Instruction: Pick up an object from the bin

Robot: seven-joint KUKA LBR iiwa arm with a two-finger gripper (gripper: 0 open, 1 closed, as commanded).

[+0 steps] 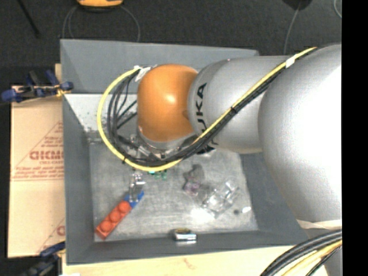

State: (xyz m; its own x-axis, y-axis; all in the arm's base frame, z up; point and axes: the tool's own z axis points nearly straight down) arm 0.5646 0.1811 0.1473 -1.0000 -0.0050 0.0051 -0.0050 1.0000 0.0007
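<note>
My gripper [137,183] reaches down below the orange wrist cover, left of the bin's middle. Its tip stands just above the blue end [136,198] of a long toy bar. The bar's red studded part [114,217] runs down-left toward the bin's front left corner. I cannot see whether the gripper touches the bar. A little to the right of the gripper, small green bits [159,175] peek out from under the wrist cables.
A crumpled clear plastic piece [218,198] and a greyish-purple lump [193,181] lie right of centre. A small dark and silver cylinder [184,235] rests against the front wall. The arm covers the bin's back and right.
</note>
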